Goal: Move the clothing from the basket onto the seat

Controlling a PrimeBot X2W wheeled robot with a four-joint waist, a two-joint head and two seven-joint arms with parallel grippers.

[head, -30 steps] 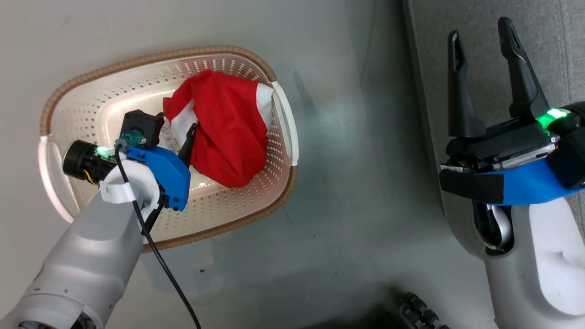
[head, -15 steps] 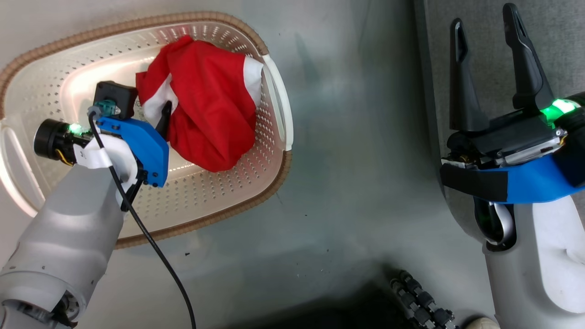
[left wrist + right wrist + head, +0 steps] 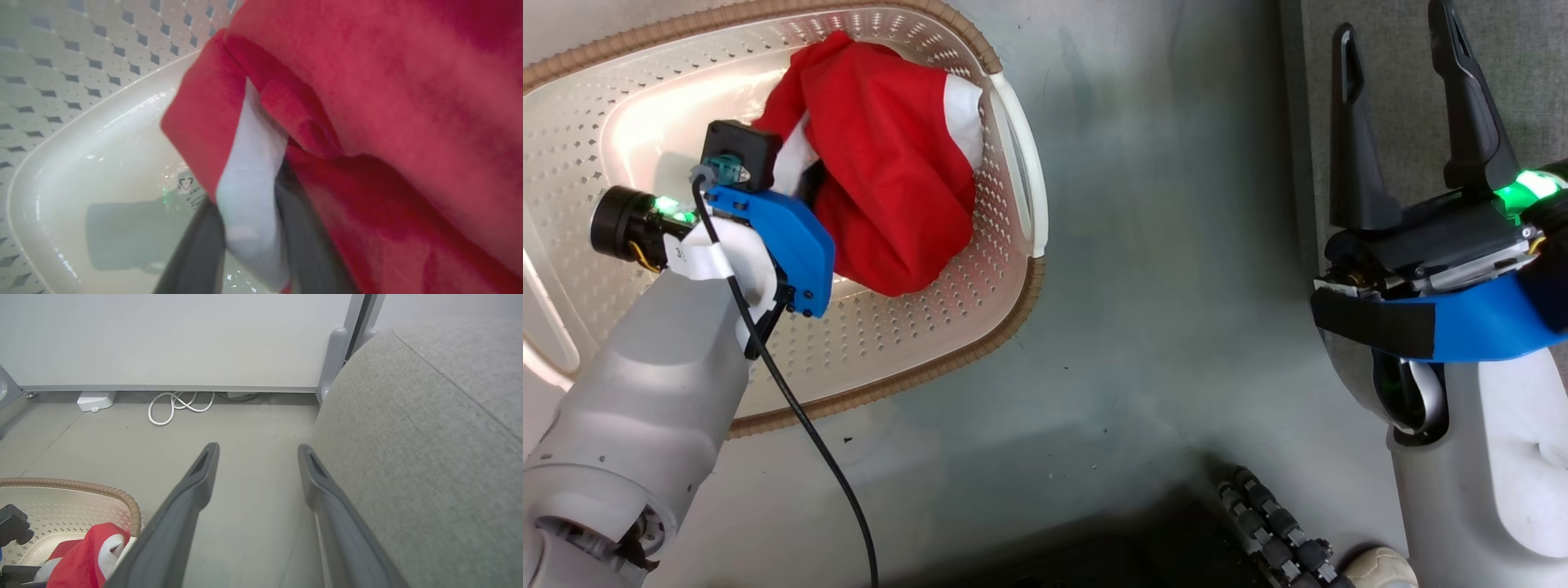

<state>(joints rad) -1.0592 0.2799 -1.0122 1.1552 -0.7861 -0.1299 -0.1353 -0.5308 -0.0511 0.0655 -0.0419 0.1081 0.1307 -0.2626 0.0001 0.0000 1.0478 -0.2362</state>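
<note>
The clothing point(image 3: 890, 163), a bunched red garment with white bands, lies in the right end of the cream perforated basket point(image 3: 915, 327). My left gripper point(image 3: 805, 175) reaches into the basket at the garment's left edge. In the left wrist view its two dark fingers point(image 3: 196, 253) press on either side of a white band of the clothing point(image 3: 367, 102), just above the basket's floor point(image 3: 102, 163). My right gripper point(image 3: 1392, 24) hangs open and empty beside the grey fabric seat point(image 3: 1535, 82). The right wrist view has the right gripper point(image 3: 258, 449) over bare floor, the seat point(image 3: 429, 437) at its right.
Grey floor separates the basket from the seat. A coiled white cable point(image 3: 179, 404) and a small white box point(image 3: 96, 401) lie by the far wall. A black ribbed part point(image 3: 1274, 531) sits at the bottom edge. A black cable point(image 3: 800, 425) trails from my left wrist.
The head camera has shifted, so the basket sits further up and left in the picture. My left gripper's fingers have closed in on the garment's white band. The right gripper stays open.
</note>
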